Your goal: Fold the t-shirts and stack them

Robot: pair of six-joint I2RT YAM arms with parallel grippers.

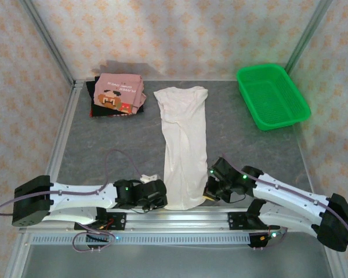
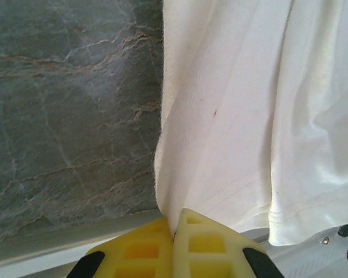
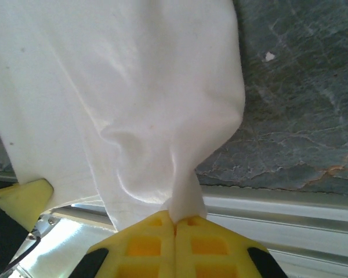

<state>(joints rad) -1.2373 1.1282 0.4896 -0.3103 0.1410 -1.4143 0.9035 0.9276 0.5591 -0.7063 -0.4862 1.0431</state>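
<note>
An off-white t-shirt (image 1: 184, 145) lies as a long narrow strip down the middle of the grey table, its hem at the near edge. My left gripper (image 1: 162, 200) is shut on the hem's left corner; in the left wrist view the yellow fingers (image 2: 175, 234) pinch the off-white t-shirt (image 2: 243, 116). My right gripper (image 1: 206, 194) is shut on the hem's right corner, where the right wrist view has the cloth (image 3: 133, 87) bunched between the yellow fingertips (image 3: 175, 223). A folded pink t-shirt (image 1: 119, 94) with a brown pixel face lies on a black t-shirt (image 1: 93, 107) at the back left.
A green plastic basket (image 1: 272, 95) stands at the back right. A metal rail (image 1: 180, 215) runs along the near table edge between the arm bases. Patterned walls close the table on three sides.
</note>
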